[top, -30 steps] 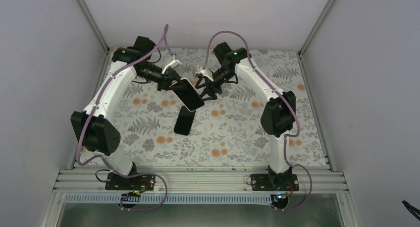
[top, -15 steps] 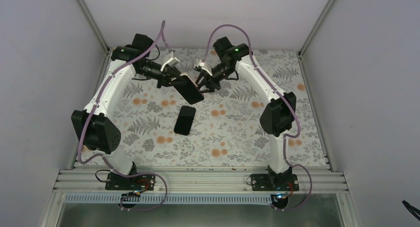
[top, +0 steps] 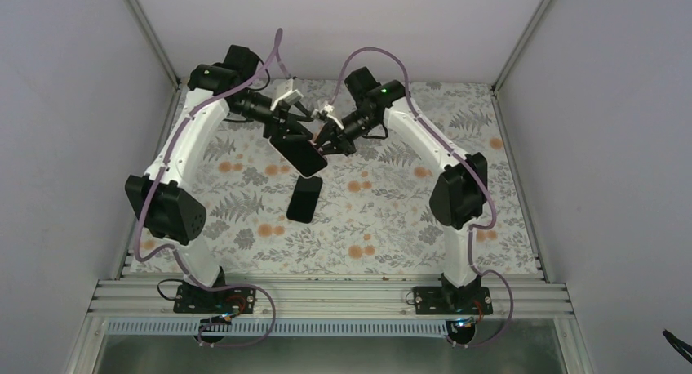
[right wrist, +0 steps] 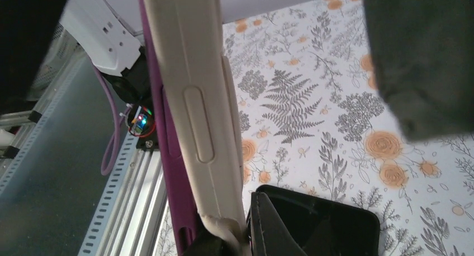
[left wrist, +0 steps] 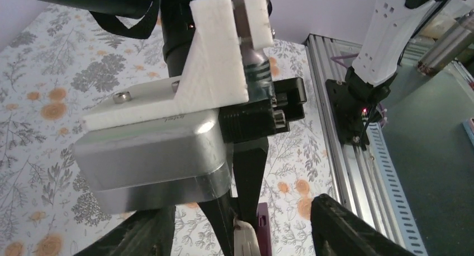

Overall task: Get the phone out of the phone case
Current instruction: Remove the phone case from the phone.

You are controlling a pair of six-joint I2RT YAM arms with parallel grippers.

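Right gripper (top: 320,140), clamped on the cream phone case (right wrist: 190,116) to hold it aloft at 11 o'clock of the table (top: 392,227) centre, phone (top: 298,153) seemingly still inside; left gripper (top: 286,132), jaws parted astride it, probably free to regrip for peeling.

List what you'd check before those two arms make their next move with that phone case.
1. Right gripper shut on the phone case: ok.
2. Left gripper gripping the case too: not ok, its fingers stand open either side.
3. Case emptied: cannot tell.
4. Case held up off the table: ok.
5. Spot beneath free: not ok, a black slab lies there.
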